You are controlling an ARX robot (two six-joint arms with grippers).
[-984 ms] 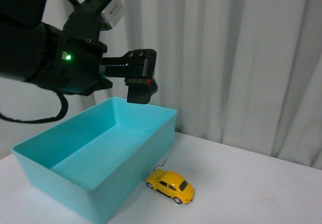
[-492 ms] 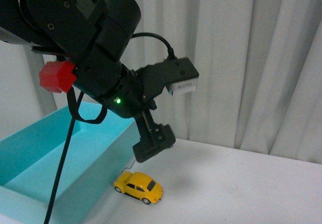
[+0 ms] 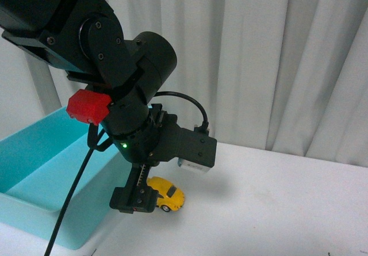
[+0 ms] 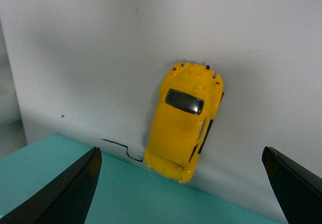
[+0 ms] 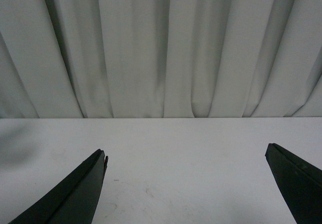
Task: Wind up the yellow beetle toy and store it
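Low centre of the front view, the car (image 3: pixel 168 191) sits on the table (image 3: pixel 276 210), just beside the bin (image 3: pixel 34 169). The left gripper (image 4: pixel 180 156) hangs over it, fingers wide apart; the right gripper (image 5: pixel 186 156) gapes too. Coming down, a finger might catch the bin wall, or nudge the car rolling.

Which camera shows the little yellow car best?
The left wrist view: it looks from above on the yellow beetle toy, whole and unblocked, beside the teal bin. In the front view the left arm hides part of it. The right wrist view shows only table and curtain, no car.
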